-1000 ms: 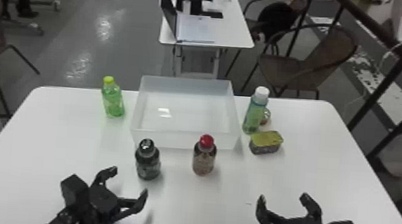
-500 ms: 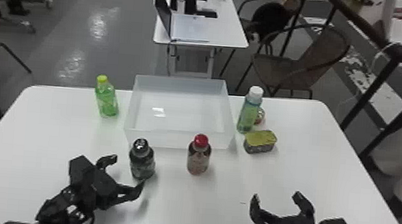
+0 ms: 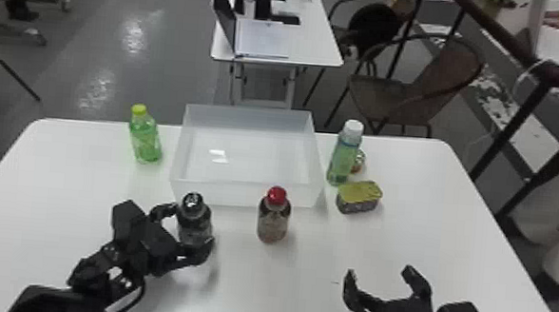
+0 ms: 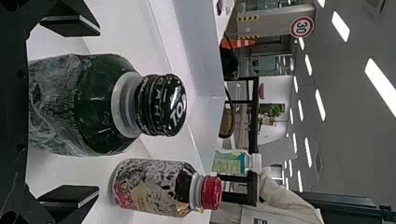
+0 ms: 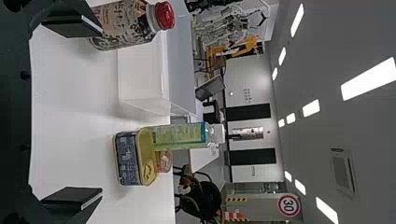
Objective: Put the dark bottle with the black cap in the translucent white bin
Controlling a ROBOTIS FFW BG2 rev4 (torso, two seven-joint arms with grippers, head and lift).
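In the head view my left gripper (image 3: 191,232) is open around the dark bottle with the black cap (image 3: 195,220), one finger on each side of it. The bottle stands upright on the table, just in front of the translucent white bin (image 3: 247,194). The left wrist view has the dark bottle (image 4: 100,105) between the spread fingers of my left gripper (image 4: 70,112), with gaps at both sides. My right gripper (image 3: 381,275) is parked open over the table's right front; its fingers also frame the right wrist view, where the right gripper (image 5: 72,114) holds nothing.
A red-capped bottle (image 3: 273,222) stands right of the dark one, close to the bin's front. Left of the bin is a green bottle (image 3: 145,138). At its right stand a white-capped bottle (image 3: 344,156), a small round jar (image 3: 358,161) and a yellow-topped tin (image 3: 359,197).
My left gripper has moved forward and to the right, and its open fingers have come around the dark bottle. The head view has shifted slightly. My right gripper stays open over the table.
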